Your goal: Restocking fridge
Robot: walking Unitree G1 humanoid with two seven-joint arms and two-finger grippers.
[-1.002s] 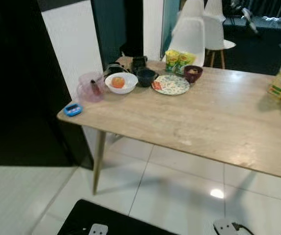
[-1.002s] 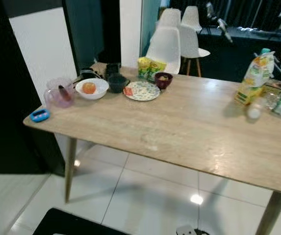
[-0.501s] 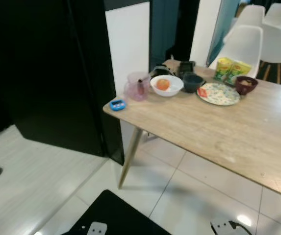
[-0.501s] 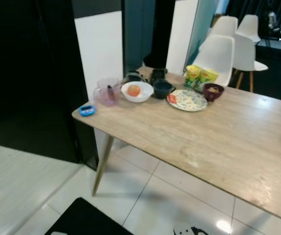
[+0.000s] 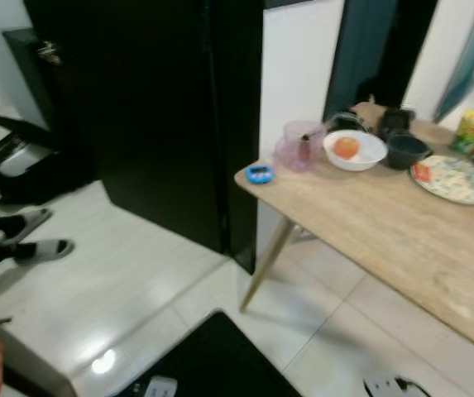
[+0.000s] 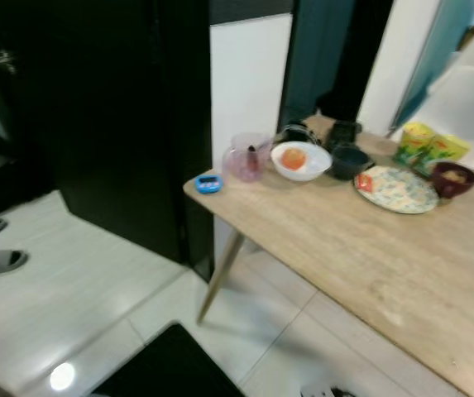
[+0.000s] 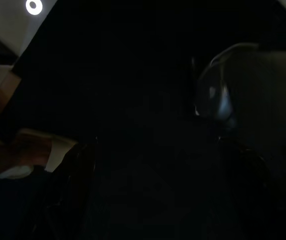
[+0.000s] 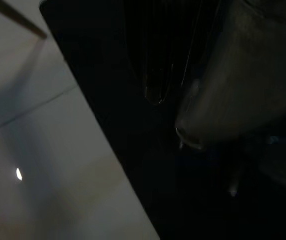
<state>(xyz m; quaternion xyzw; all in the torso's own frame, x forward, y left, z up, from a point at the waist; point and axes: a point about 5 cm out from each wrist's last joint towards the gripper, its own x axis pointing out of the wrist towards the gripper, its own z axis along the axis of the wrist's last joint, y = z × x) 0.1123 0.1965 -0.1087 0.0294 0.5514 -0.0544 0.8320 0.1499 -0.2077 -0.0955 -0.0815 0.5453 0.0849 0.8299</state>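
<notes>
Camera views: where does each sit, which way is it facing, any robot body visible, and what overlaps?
Left eye view: on the head, looking forward and down at the wooden table, white bowl and black door; small parts of both arms seen at the bottom edge.
Right eye view: same head, same scene: pink jug, blue timer.
Left wrist view: on the left arm, very dark; little can be made out.
Right wrist view: on the right arm, facing pale floor tiles.
Shared: both eye views show the table and bowl.

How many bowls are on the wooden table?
3: a white bowl holding an orange fruit beside the pink jug, a dark bowl next to it, and a maroon bowl past the patterned plate.
</notes>
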